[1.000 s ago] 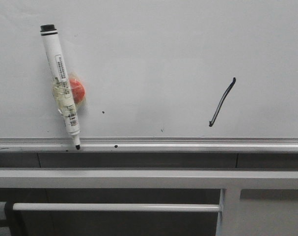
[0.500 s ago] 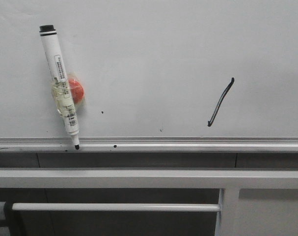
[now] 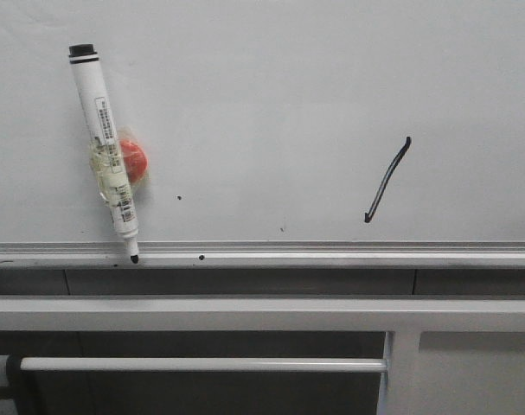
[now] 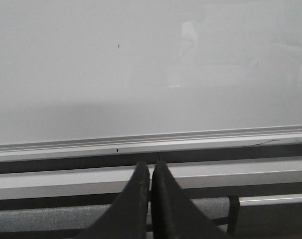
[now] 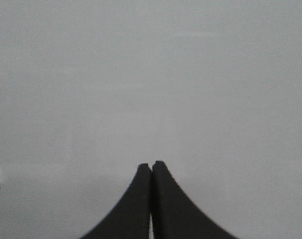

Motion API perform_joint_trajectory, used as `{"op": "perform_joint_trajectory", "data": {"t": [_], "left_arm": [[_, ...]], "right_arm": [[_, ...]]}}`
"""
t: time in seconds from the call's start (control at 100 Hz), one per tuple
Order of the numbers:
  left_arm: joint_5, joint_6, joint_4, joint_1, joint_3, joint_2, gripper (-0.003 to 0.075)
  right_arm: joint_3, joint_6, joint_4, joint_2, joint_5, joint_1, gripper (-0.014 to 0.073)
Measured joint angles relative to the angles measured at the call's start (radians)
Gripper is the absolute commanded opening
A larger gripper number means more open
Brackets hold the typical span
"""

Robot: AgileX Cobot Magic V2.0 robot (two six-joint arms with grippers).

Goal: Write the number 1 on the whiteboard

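Far left on the whiteboard, a white marker hangs tilted, black cap end up top, its dark tip down on the silver bottom rail. An orange-red round magnet sits right behind the marker's barrel, with a clear blob of something where the two meet. A little to the right, one tiny dark speck on the board, and another speck lower down on the rail. Further right, there it is: the number 1, a thin black slanted stroke, hook at the top, small tick at the bottom, sitting just above the rail in the right half of the board. Below the rail run grey metal bars.

On the wrist views: the left tool has its black fingers pressed together, nothing between them, pointing at the rail. The right tool is likewise pinched closed and empty, facing bare board.
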Motion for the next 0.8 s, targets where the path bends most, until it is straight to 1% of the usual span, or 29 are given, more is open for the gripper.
{"op": "perform_joint_trajectory", "data": {"t": [0.13, 0.23, 0.41, 0.6, 0.8], "left_arm": [[0.0, 0.0, 0.0, 0.0, 0.0, 0.0, -0.002], [0.0, -0.001, 0.0, 0.0, 0.0, 0.0, -0.002], [0.0, -0.001, 0.0, 0.0, 0.0, 0.0, -0.002], [0.0, -0.001, 0.0, 0.0, 0.0, 0.0, -0.002], [0.0, -0.001, 0.0, 0.0, 0.0, 0.0, -0.002]], "right_arm": [[0.0, 0.013, 0.0, 0.0, 0.119, -0.127, -0.0064], [0.0, 0.015, -0.006, -0.002, 0.216, -0.169, -0.0064], [0.0, 0.014, -0.006, -0.002, 0.355, -0.175, -0.0064], [-0.002, 0.014, -0.006, -0.004, 0.377, -0.175, -0.0064], [-0.002, 0.015, -0.009, -0.004, 0.38, -0.141, -0.0064]]}}
